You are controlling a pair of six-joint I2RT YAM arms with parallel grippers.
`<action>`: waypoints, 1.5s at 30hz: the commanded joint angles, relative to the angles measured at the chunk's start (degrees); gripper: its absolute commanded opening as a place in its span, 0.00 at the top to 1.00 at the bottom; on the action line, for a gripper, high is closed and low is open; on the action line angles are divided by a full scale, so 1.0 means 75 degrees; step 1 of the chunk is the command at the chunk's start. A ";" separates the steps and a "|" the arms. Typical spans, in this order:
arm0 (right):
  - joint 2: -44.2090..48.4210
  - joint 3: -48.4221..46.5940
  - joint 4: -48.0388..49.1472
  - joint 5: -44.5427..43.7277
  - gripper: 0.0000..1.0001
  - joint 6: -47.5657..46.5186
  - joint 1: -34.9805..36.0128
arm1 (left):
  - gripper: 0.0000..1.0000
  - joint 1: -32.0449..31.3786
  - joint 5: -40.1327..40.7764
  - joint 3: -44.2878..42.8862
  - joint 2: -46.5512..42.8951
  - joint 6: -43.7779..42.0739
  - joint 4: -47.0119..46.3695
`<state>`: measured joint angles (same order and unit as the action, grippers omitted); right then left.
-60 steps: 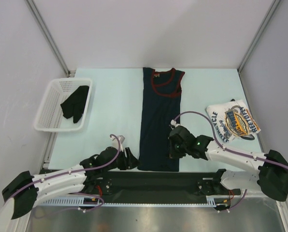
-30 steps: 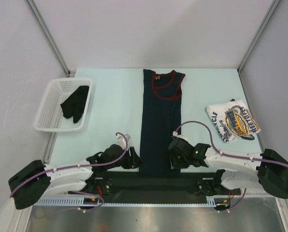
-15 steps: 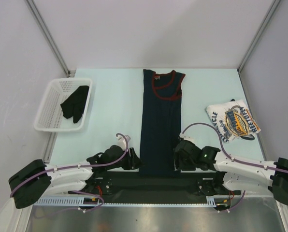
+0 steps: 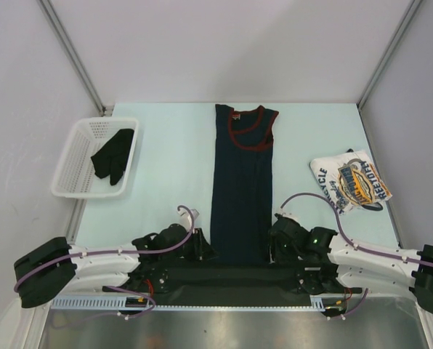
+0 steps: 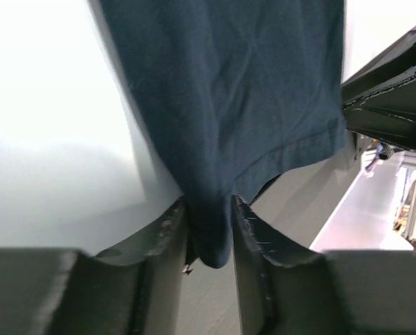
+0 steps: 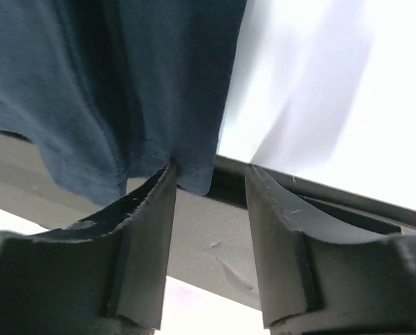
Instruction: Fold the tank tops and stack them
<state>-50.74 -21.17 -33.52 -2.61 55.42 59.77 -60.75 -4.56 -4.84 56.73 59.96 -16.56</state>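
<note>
The navy tank top point(image 4: 238, 182) with dark-red trim lies flat and lengthwise in the middle of the table, neck at the far end. Its near hem reaches the table's front edge. My left gripper point(image 4: 203, 246) is at the hem's left corner. In the left wrist view that gripper point(image 5: 208, 202) is closing on a bunched fold of navy cloth point(image 5: 222, 105). My right gripper point(image 4: 274, 247) is at the hem's right corner. In the right wrist view it point(image 6: 209, 171) stands open, and the hem corner point(image 6: 194, 174) only touches its left finger. The white tank top point(image 4: 351, 182) lies folded at the right.
A white basket point(image 4: 75, 171) holding a dark cloth point(image 4: 113, 156) stands at the left of the table. The black bar point(image 4: 224, 276) carrying the arm bases runs along the near edge, just below the hem. Side walls close in the table left and right.
Both grippers have come back toward the near edge, to the hem's corners. The left jaws are closing on the cloth. The right gripper has shifted right and nearer.
</note>
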 commanded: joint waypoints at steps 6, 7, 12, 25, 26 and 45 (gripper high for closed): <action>-0.0208 0.0092 0.0813 0.0278 0.94 0.0076 -0.0012 | 0.73 -0.0103 0.0244 0.0868 -0.0414 0.0196 0.0976; -0.0184 0.0057 0.0813 0.0278 0.94 0.0064 -0.0012 | 0.76 -0.0103 0.0244 0.0845 -0.0416 0.0185 0.1012; -0.0289 -0.0177 0.0742 0.0278 1.00 -0.0030 0.0000 | 1.00 -0.0103 0.0432 0.0833 -0.0568 0.0184 0.1164; -0.0710 -0.2227 -0.0417 -0.0343 1.00 -0.1294 -0.0935 | 1.00 0.0585 0.0178 -0.1111 -0.0206 -0.0799 0.1892; -0.0769 -0.2518 -0.0441 -0.0366 1.00 -0.1458 -0.1100 | 1.00 0.0820 0.0035 -0.1194 -0.0135 -0.0904 0.1810; -0.5628 -0.7218 -0.0112 0.0735 1.00 -0.4166 -0.5121 | 1.00 0.3787 -0.0517 -0.8360 0.5078 -0.3530 0.3624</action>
<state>-87.33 -69.43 -34.81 2.44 27.79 23.46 -34.33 -7.86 -59.57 90.87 37.28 6.63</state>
